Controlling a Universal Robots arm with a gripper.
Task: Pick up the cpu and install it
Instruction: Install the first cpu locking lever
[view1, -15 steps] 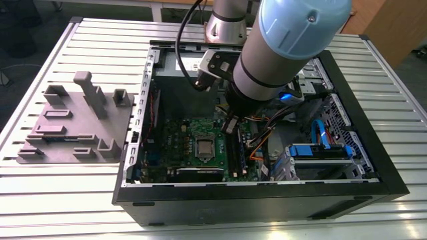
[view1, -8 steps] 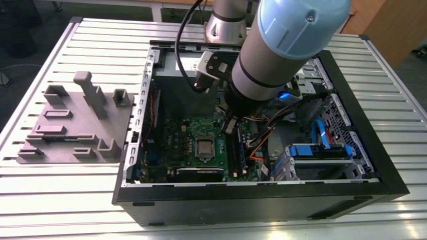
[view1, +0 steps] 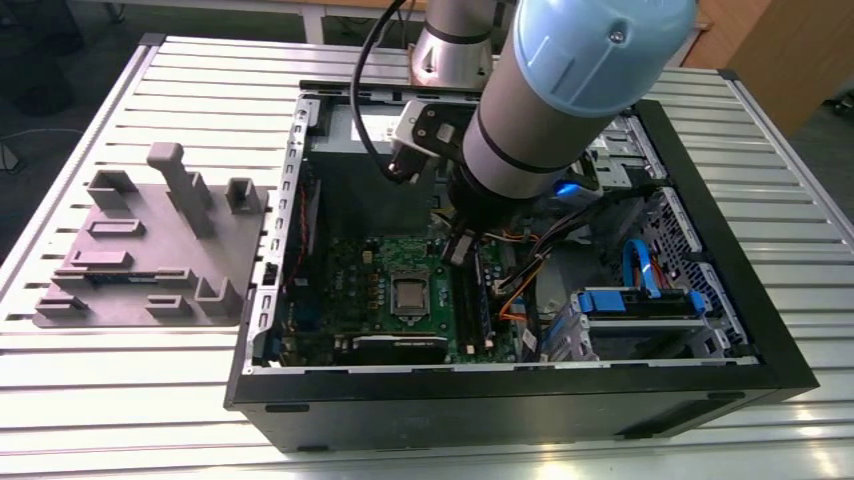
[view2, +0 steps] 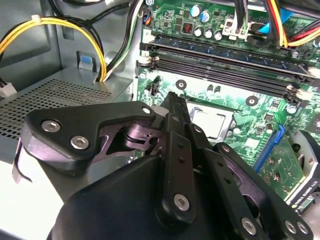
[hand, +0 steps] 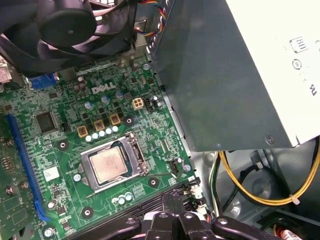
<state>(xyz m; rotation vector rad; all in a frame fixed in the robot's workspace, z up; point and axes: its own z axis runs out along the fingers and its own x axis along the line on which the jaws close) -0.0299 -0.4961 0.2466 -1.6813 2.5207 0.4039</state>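
The cpu (hand: 109, 165) lies flat inside the metal-framed socket (hand: 136, 156) of the green board, its silvery top facing up. It also shows in the second wrist view as the cpu (view2: 212, 123), just beyond my fingertips, and in the exterior view as the cpu (view1: 407, 293). My gripper (view2: 172, 96) hangs a little above the board beside the socket, between it and the memory slots. Its black fingers are pressed together, shut, with nothing held. The gripper (hand: 172, 197) and gripper (view1: 458, 257) sit inside the open computer case.
A large grey power supply box (hand: 235, 75) with a white label stands close by, with yellow cables (hand: 250, 192) under it. A black fan (hand: 65, 25) sits over the board's far end. Memory slots (view2: 225, 55) run alongside. A grey fixture plate (view1: 147, 250) lies outside the case.
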